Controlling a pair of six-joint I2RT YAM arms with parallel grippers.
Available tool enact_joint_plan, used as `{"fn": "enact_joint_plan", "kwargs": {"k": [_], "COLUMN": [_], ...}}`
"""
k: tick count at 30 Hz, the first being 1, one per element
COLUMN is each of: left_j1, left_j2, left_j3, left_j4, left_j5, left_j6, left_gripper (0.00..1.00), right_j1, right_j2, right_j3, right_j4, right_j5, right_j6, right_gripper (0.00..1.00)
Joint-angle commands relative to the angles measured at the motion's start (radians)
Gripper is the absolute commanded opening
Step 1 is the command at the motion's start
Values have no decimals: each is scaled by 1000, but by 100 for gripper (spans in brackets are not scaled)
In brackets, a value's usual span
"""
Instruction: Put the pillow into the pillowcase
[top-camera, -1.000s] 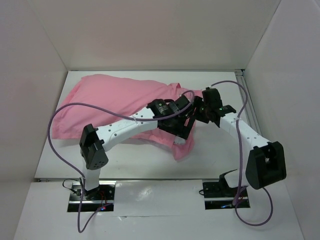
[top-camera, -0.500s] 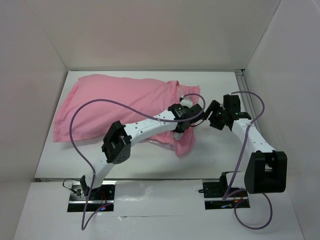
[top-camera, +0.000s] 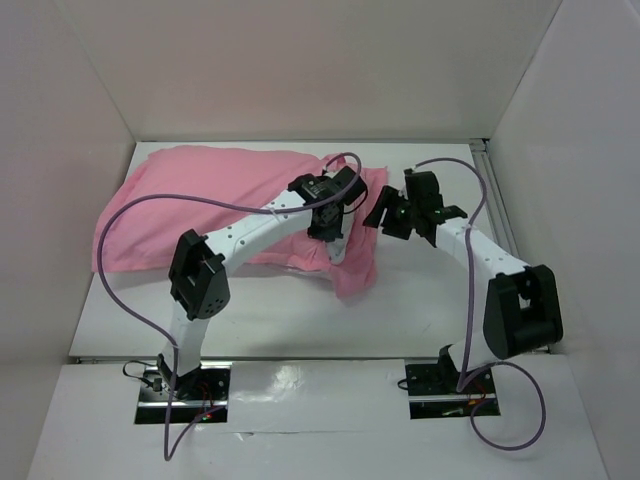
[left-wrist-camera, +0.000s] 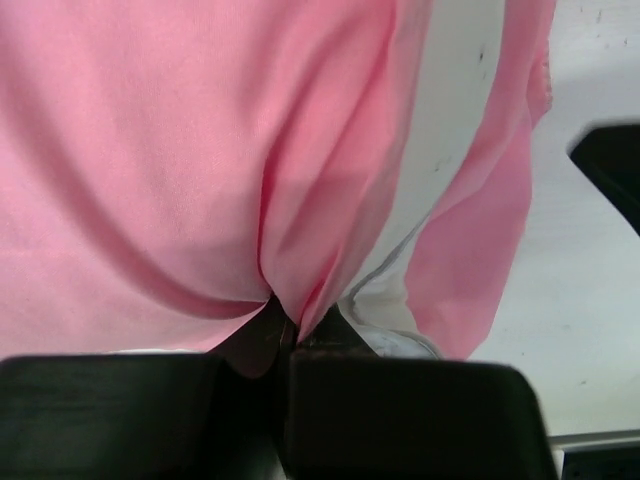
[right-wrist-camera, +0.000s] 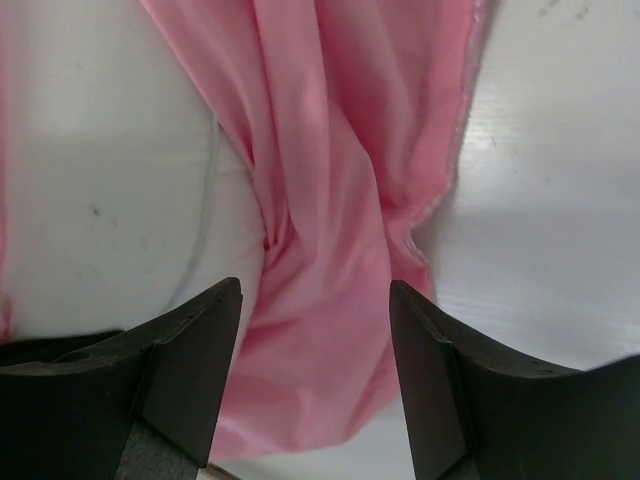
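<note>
Plainly, the left hand (left-wrist-camera: 290, 335) is pinching only a thin fold of the pillowcase (top-camera: 210, 195), which is lying across the far left of the counter (top-camera: 430, 300). A harder pull could be slipping the satin free. The pillow (left-wrist-camera: 388, 300) is peeking white at the mouth and may be backing out. The right hand (right-wrist-camera: 315, 300) is hanging wide over the loose end. Against half a second ago, the left hand is sitting farther back and the right closer in.

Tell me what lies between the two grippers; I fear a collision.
A flap of the pillowcase lies between left gripper and right gripper, in the top view.
</note>
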Motion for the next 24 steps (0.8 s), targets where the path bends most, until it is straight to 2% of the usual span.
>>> {"fn": "enact_joint_plan", "kwargs": {"k": [1, 7, 12, 17, 24], "left_j1": [15, 24, 24, 24, 33], "left_j2": [-54, -73, -82, -82, -100], "left_j3": [-6, -6, 3, 3, 12], "left_j4": [10, 19, 19, 19, 19], "left_j5": [51, 65, 74, 83, 83], "left_j6": [32, 50, 50, 50, 50], "left_gripper": [0, 0, 0, 0, 0], "right_j1": [24, 42, 76, 99, 120], "right_j2": [80, 189, 279, 362, 430], "right_j3": [85, 146, 240, 295, 332], "right_j4": [130, 209, 189, 95, 52], "right_j5": [13, 13, 46, 198, 232], "right_j6": [20, 74, 74, 83, 83], "right_gripper": [68, 68, 68, 53, 40]}}
